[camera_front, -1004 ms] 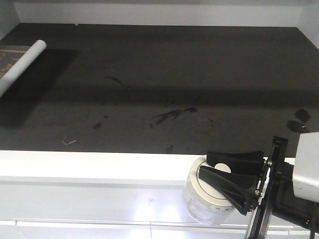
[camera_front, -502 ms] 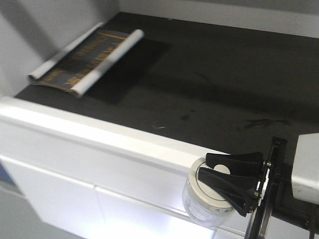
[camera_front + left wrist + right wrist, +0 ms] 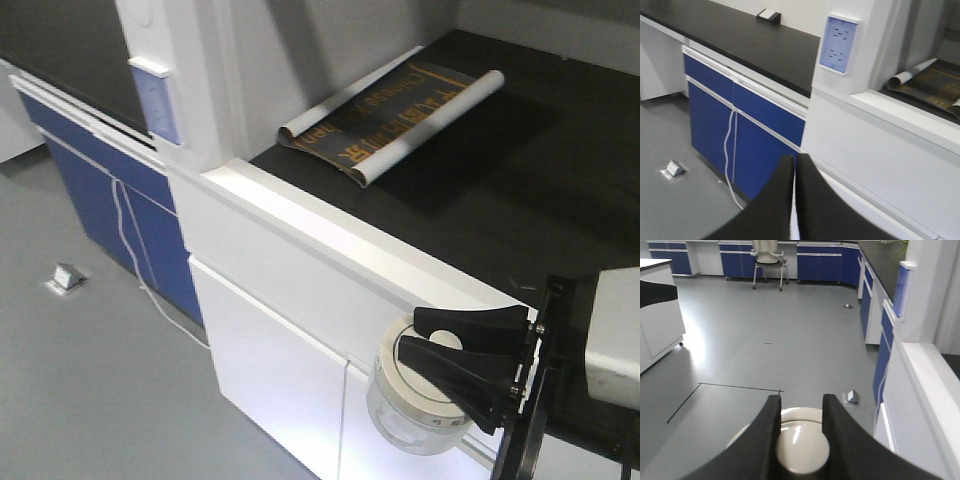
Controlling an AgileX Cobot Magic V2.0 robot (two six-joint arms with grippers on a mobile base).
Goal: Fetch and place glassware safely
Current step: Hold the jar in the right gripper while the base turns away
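Plainly squat and clear-walled, the glass jar [image 3: 405, 420] carries a round off-white lid [image 3: 425, 388] with a central knob [image 3: 802, 447] and a small label [image 3: 436, 422] on the lid's rim. The right gripper [image 3: 411, 334] is clamped on its top: in the right wrist view the two black fingers [image 3: 771, 415] sit one on each side of the knob, over the lid. The jar hangs off the floor, just in front of the white cabinet [image 3: 270, 300]. The right arm reaches in roughly level from the side. The left gripper [image 3: 793, 162] has its fingers pressed together on nothing, facing the same cabinet.
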